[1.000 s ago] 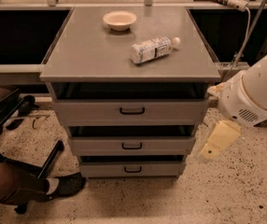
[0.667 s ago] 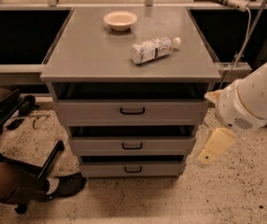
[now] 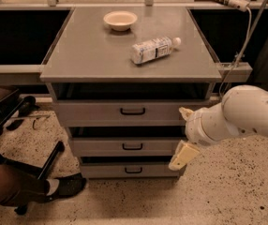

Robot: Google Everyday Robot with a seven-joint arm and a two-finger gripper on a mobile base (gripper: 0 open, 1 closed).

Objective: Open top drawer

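The top drawer (image 3: 92, 114) is the uppermost grey front of three under the cabinet top, with a small black loop handle (image 3: 132, 111) at its centre. Its front stands about level with the cabinet's front edge, with a dark gap above it. My gripper (image 3: 182, 136) is on the white arm at the right, in front of the drawers' right end and to the right of the handle, not touching it. Its two cream fingers (image 3: 183, 156) are spread apart, one by the top drawer's right end and one by the lower drawers. It holds nothing.
Two narrower drawers, the middle one (image 3: 101, 146) and the bottom one (image 3: 106, 171), sit below. On the cabinet top (image 3: 82, 55) are a cream bowl (image 3: 120, 20) and a plastic bottle (image 3: 153, 49) lying on its side. A person's leg and shoe (image 3: 66, 186) and a chair base (image 3: 49, 159) are at the lower left.
My arm and gripper have moved left, from beside the cabinet's right side to in front of the drawers' right end. The drawers have not moved.
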